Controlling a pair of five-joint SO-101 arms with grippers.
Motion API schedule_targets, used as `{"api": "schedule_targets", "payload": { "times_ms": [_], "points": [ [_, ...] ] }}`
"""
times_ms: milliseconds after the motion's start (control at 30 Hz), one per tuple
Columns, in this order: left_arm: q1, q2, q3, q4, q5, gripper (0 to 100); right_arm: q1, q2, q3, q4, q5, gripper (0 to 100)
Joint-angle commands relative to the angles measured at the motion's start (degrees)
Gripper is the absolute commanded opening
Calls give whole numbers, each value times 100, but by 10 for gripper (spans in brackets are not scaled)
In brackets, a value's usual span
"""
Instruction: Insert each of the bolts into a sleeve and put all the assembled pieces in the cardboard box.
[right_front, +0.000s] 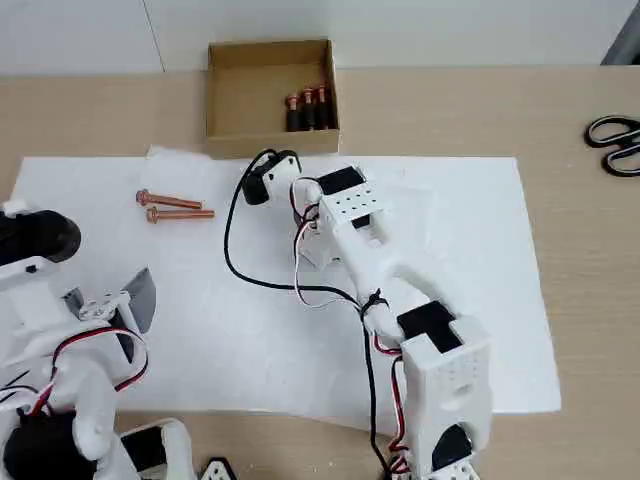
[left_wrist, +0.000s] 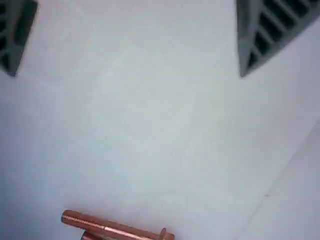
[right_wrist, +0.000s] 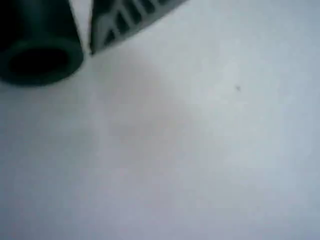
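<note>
Two copper bolts (right_front: 170, 200) (right_front: 181, 213) lie side by side on the white sheet (right_front: 470, 300) at the left. The bolts (left_wrist: 116, 229) also lie ahead of my left gripper (left_wrist: 127, 74), which stands open over bare sheet. That left gripper (right_front: 108, 300) is at the lower left. My right gripper (right_front: 316, 248) points down at mid-table, mostly hidden under its arm. In the right wrist view a dark hollow sleeve (right_wrist: 41, 50) sits against one grey finger (right_wrist: 131, 14), held just above the sheet. The cardboard box (right_front: 240, 95) at the back holds three assembled pieces (right_front: 308, 108).
Black scissors (right_front: 614, 143) lie on the wooden table at the far right. A black cable (right_front: 235, 255) loops over the sheet left of the right arm. The sheet between the bolts and the left gripper is bare.
</note>
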Motion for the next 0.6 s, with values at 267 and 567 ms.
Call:
{"api": "schedule_targets", "payload": {
  "times_ms": [267, 567],
  "points": [
    [-35, -26, -189, -18, -35, 269, -4, -22, -35, -57, 141, 48],
    [-35, -26, -189, -18, -35, 269, -13, -233, -193, 286, 202, 39]
  ]
}}
